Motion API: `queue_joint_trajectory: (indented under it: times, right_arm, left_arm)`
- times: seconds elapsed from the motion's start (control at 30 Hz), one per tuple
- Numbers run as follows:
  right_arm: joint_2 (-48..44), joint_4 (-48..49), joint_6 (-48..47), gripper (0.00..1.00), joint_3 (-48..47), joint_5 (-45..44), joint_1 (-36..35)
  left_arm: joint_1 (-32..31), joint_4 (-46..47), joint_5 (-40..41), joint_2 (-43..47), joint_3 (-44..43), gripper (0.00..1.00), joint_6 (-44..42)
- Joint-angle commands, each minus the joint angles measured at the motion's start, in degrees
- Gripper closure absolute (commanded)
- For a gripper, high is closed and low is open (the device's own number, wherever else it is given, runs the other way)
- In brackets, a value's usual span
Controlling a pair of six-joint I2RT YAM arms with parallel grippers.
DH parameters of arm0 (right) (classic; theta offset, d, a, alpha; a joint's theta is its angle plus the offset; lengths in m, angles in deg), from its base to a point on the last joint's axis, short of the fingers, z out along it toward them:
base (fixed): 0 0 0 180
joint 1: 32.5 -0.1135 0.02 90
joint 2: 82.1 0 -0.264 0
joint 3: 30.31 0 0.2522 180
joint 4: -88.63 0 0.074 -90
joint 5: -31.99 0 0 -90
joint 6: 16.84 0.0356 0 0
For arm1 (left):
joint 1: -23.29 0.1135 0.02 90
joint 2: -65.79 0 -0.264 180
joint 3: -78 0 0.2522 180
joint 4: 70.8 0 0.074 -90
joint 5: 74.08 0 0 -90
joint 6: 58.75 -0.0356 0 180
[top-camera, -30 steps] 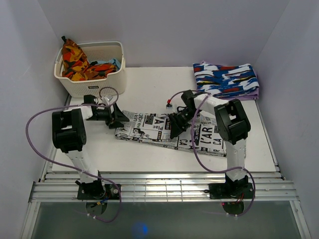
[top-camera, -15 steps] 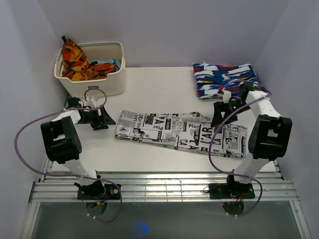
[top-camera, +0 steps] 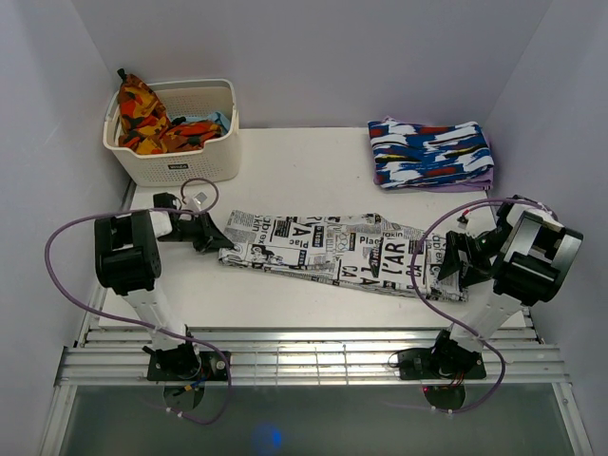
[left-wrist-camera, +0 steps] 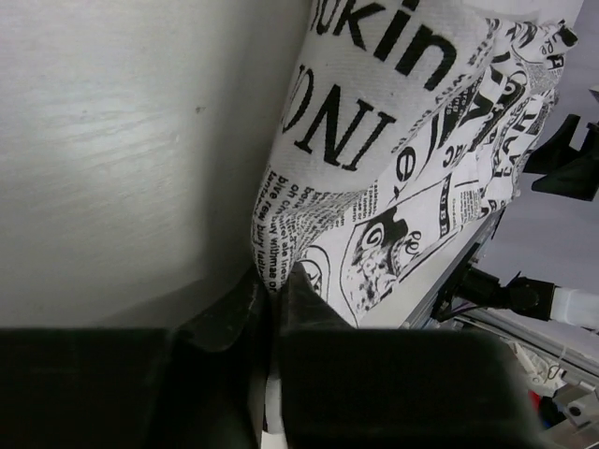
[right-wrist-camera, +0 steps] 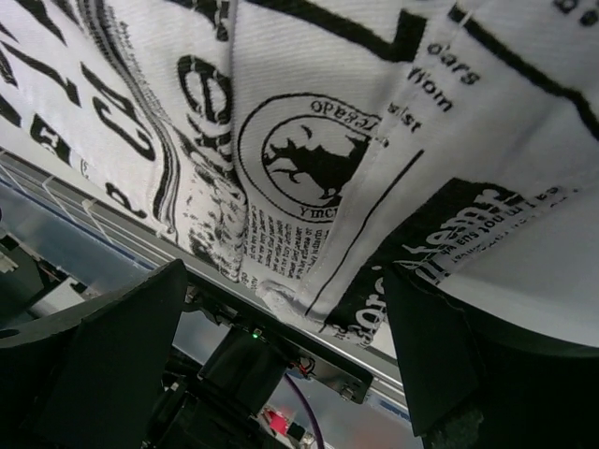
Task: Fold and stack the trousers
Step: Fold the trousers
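Note:
The trousers, white with black newspaper print, lie folded lengthwise across the table's middle, running left to right. My left gripper is at their left end, shut on a pinch of the edge; the left wrist view shows the trousers rising from between the closed fingers. My right gripper sits at the right end with its jaws wide open. In the right wrist view the cloth's edge hangs between the two spread fingers, touched by neither.
A white basket with orange-patterned cloth stands at the back left. A blue, white and red folded garment lies at the back right. A slatted rail runs along the table's near edge.
The left gripper closed on the trousers' left edge. The right arm swung from the trousers' middle out to their right end, jaws opening wide.

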Motion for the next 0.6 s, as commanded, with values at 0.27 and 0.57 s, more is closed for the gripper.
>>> queue_joint_trajectory:
  times: [0.27,0.57]
  right_arm:
    - [4.4,1.23,1.31,0.11,-6.46,7.9,-1.73]
    - [6.07,4.29,4.2,0.09,-7.87,15.89,-6.39]
  left_arm:
    - [7.62,-6.28,7.65,12.31,-4.97,1.0,0.5]
    - [2.47,-20.26,10.46,21.11,-16.4,1.0,-4.27]
